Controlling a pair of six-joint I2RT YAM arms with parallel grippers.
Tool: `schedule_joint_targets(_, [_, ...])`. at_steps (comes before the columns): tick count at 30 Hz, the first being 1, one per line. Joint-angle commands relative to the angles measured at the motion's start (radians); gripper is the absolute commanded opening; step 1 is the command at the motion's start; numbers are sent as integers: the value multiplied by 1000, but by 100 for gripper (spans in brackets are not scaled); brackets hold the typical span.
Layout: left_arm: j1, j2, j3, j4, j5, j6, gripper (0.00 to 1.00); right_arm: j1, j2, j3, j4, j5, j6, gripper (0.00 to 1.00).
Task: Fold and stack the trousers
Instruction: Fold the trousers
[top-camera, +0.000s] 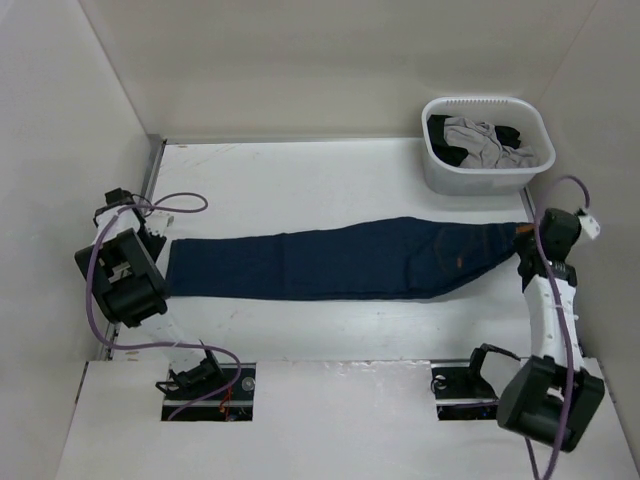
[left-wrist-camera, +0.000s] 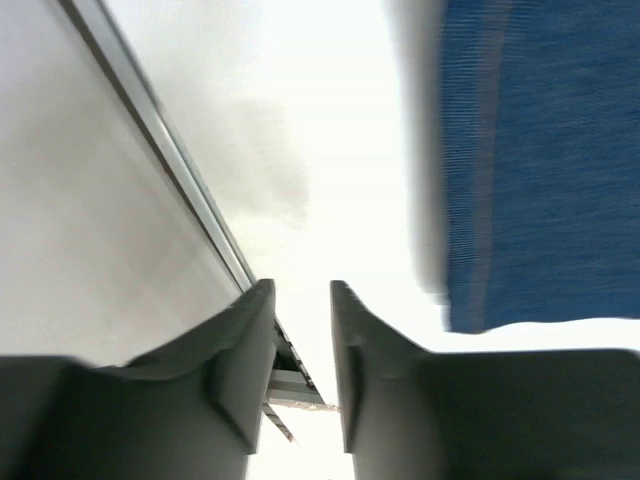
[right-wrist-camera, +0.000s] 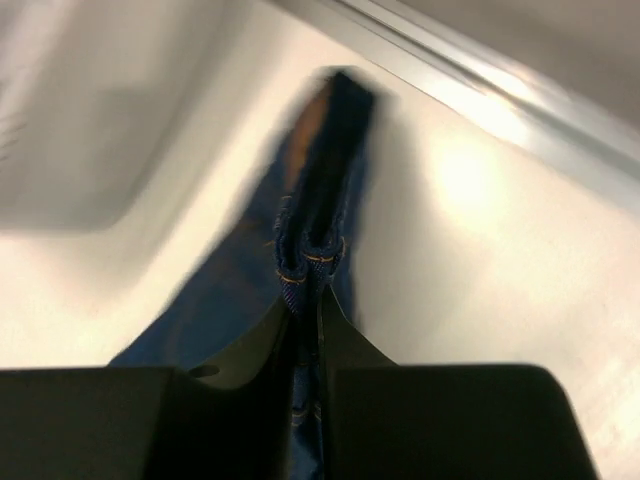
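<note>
Trousers (top-camera: 330, 262) spread lengthwise; first fold already made, one leg over the other.
Across the table (top-camera: 300, 170) they lay flat, hems leftward. The right gripper (right-wrist-camera: 305, 300) was clenched on the waist end; the left gripper (left-wrist-camera: 303, 300) stood slightly parted, empty, beside the hems. Judged next: carry the waist end toward the hems.

No text, labels, brands or numbers can be read in any view.
</note>
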Motion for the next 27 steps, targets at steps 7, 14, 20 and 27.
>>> schedule_joint_targets(7, [-105, -51, 59, -39, 97, -69, 42, 663, -42, 335, -84, 263, -454, 0])
schedule_joint_targets(14, [-151, 57, 74, 7, 91, -142, 41, 1244, 191, 441, -107, 553, -211, 0])
schedule_joint_targets(20, [-143, 104, 82, 20, 99, -147, 39, 1441, 473, 583, -101, 604, 0, 0])
schedule_joint_targets(27, [-175, 115, 62, 40, 99, -147, 39, 1524, 638, 654, -81, 659, 55, 0])
